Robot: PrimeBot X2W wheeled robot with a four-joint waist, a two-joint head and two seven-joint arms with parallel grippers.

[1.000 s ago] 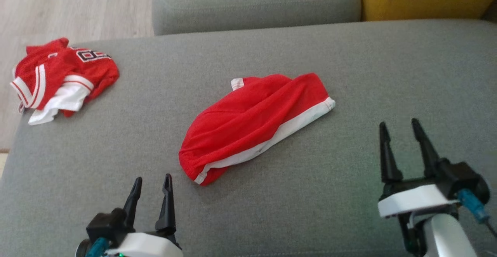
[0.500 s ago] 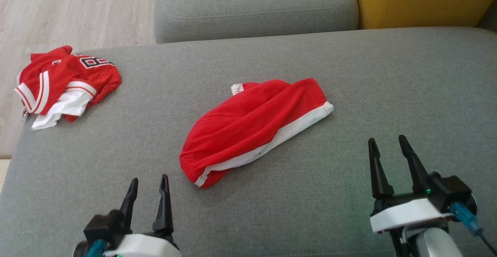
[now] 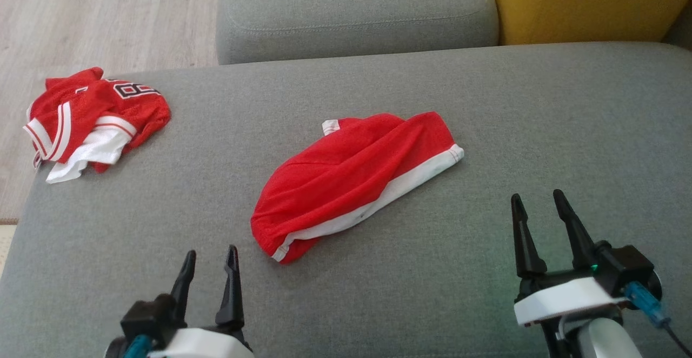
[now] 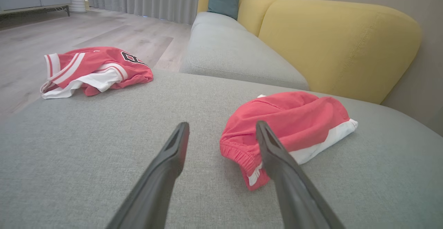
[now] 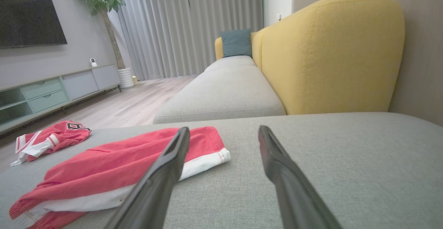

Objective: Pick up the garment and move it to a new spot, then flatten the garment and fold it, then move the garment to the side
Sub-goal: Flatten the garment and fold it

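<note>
My left gripper (image 3: 211, 251) hangs low over the grey cushion (image 3: 486, 104), jaws spread wide and holding nothing. My right gripper (image 3: 537, 194) is just as wide and just as empty. The red garment (image 3: 351, 179), rumpled and trimmed in white, lies on the cushion ahead of both grippers and between them. Its nearer end sits just beyond my left fingertips, slightly to their right. Its far end lies ahead and left of my right fingertips. A crumpled red jersey (image 3: 94, 117) lies well to the left of my left jaws, at the cushion's edge.
</note>
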